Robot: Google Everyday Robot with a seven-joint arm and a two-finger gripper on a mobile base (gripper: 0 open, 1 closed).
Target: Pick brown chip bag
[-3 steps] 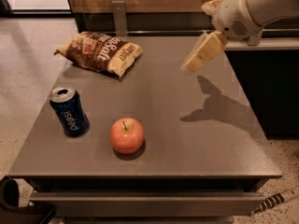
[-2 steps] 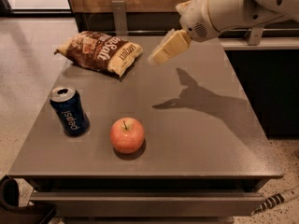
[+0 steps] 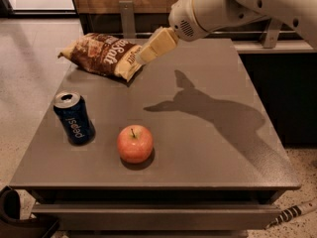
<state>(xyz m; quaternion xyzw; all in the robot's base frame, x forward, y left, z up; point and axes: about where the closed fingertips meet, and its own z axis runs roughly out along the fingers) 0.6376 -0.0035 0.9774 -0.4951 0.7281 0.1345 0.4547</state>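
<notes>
The brown chip bag [image 3: 101, 55] lies on its side at the far left of the grey table [image 3: 208, 148], dark brown with a tan end and white lettering. My gripper [image 3: 148, 51] reaches in from the upper right on a cream arm. Its tip hangs just above the bag's tan right end.
A blue Pepsi can [image 3: 74, 118] stands upright near the table's left edge. A red apple [image 3: 134, 144] sits near the front, right of the can. A wooden wall and a metal rail run behind the table. The floor drops away on the left.
My arm has swung left across the table's far side. The gripper went from the right part of the table to just over the bag's right end. Bag, can and apple have not moved.
</notes>
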